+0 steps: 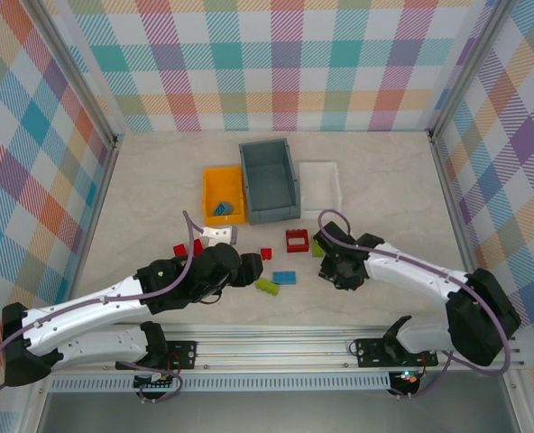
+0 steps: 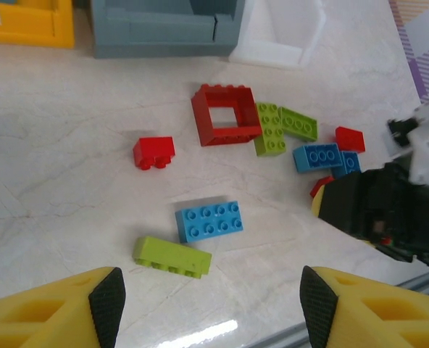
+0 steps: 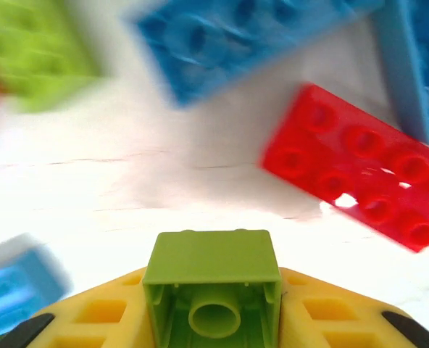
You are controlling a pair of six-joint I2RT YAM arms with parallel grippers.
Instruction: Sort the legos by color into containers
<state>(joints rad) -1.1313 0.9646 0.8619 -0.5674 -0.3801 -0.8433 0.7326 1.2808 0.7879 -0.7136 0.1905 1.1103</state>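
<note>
My right gripper (image 3: 213, 319) is shut on a small lime green lego (image 3: 211, 264), hollow underside toward the camera, just above the table. Below it lie a red lego (image 3: 359, 170) and a blue one (image 3: 251, 36). My left gripper (image 2: 211, 308) hangs open with nothing between its fingers. Just ahead of it lie a blue lego (image 2: 209, 220) and a lime one (image 2: 171, 257). Farther on are a small red lego (image 2: 153, 152), a red square frame (image 2: 203, 119) and a lime pair (image 2: 283, 127). The orange container (image 1: 224, 194) holds a blue lego (image 1: 224, 208). Beside it stand the grey-blue container (image 1: 269, 180) and the white one (image 1: 320, 180).
Two more red legos (image 1: 181, 250) lie just beyond my left arm. Checked walls close off the table on three sides, and a metal rail (image 1: 276, 343) runs along the near edge. In the left wrist view the right arm's black wrist (image 2: 374, 210) hovers over the right-hand cluster.
</note>
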